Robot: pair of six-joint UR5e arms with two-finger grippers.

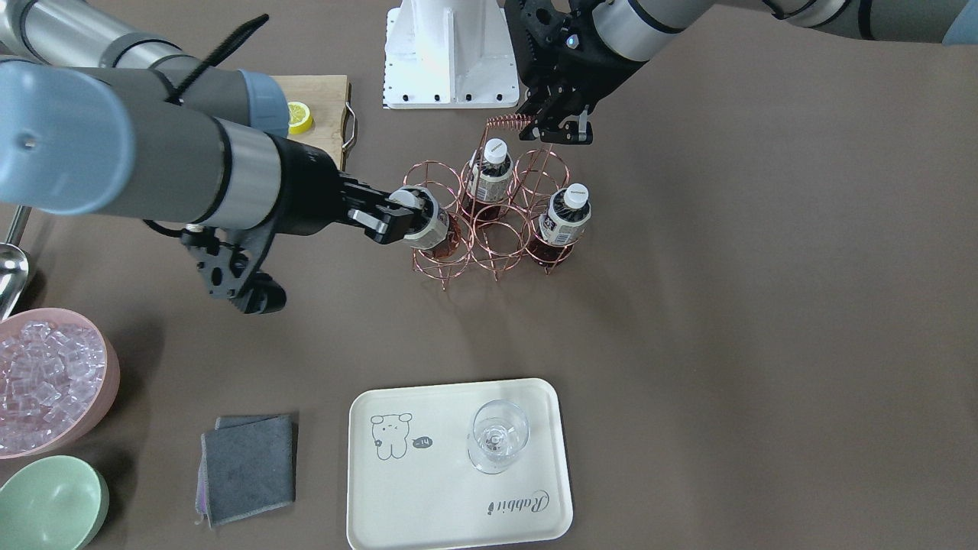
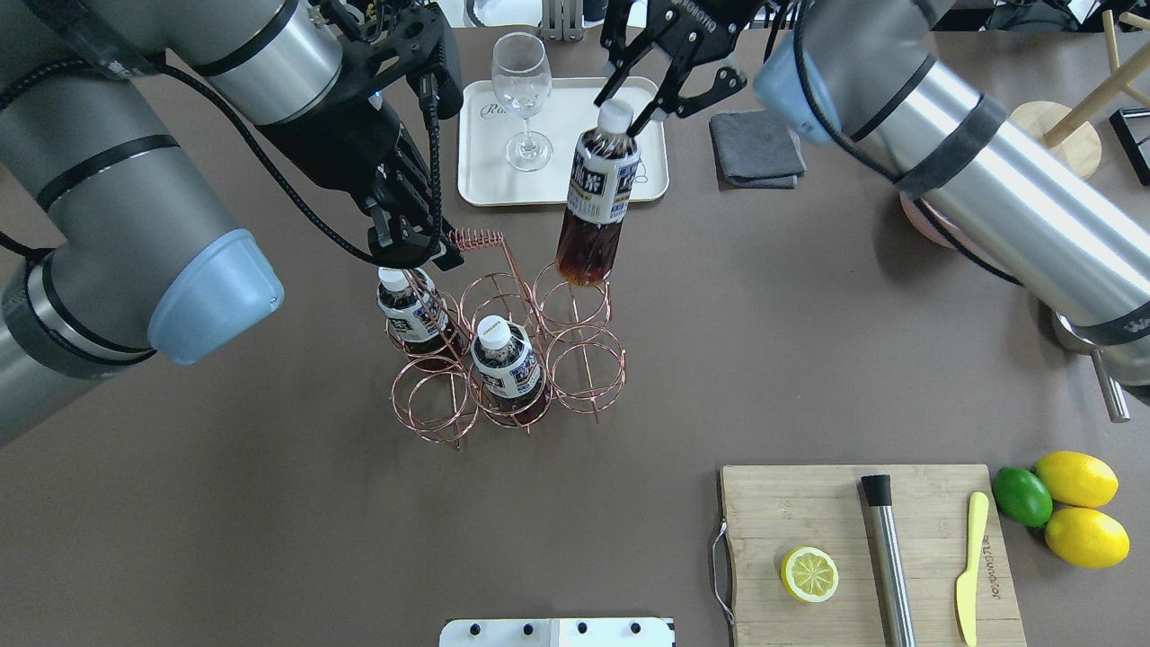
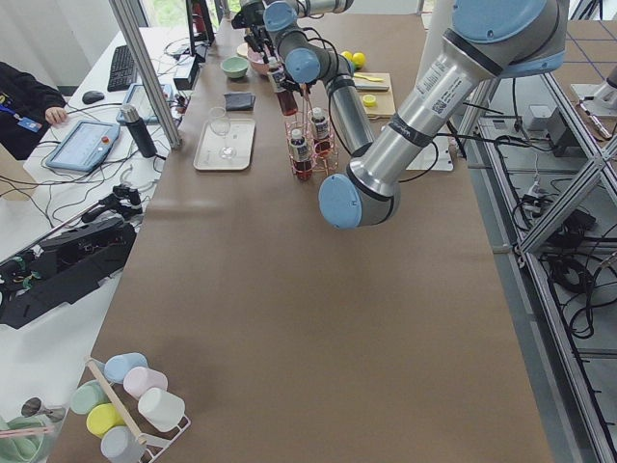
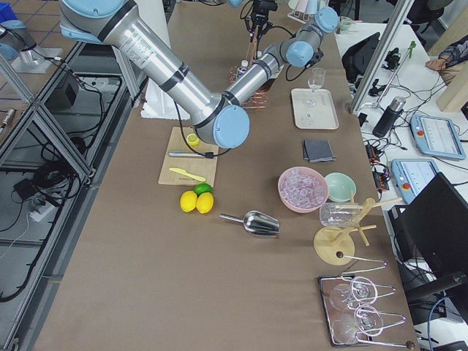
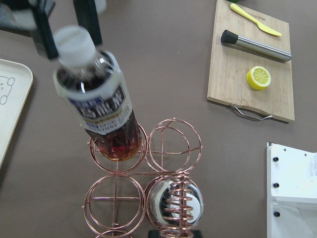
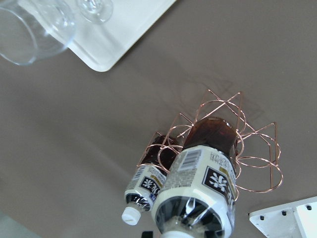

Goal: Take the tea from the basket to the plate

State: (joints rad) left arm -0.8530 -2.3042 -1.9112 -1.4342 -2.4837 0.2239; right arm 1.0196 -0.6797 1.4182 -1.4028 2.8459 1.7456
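**A:** Where do we stand?

**B:** Our right gripper (image 2: 620, 112) is pinching the small white-capped bottle of dark reddish-brown tea (image 2: 597, 189) right at the cap. The bottle hangs tilted, its base low over a corner ring of the rose-gold wire basket (image 2: 550, 355). We judge it is already clear of the wire.

**A:** And our left gripper (image 1: 561, 131)?

**B:** It sits at the end of the coiled-wire handle (image 1: 508, 121). We cannot tell whether its fingers clamp the coil or merely flank it.

**A:** So how do we lift well?

**B:** Straight up and slowly, until the base is well above the ring. If we swing sideways early, the base could catch the wire and drag the basket. That would take the middle-ring bottle (image 1: 489, 176) and the far-corner bottle (image 1: 565, 214) with it.

**A:** Our hold is high and narrow.

**B:** Yes, so the bottle may sway, and we keep the carry gentle.

**A:** And the landing?

**B:** The cream rectangular tray with the cartoon animal drawing (image 1: 443, 496) bears a clear stemmed wine glass (image 1: 498, 435). We aim for bare tray near the drawing, well apart from the glass. We stand the bottle upright before we let go.
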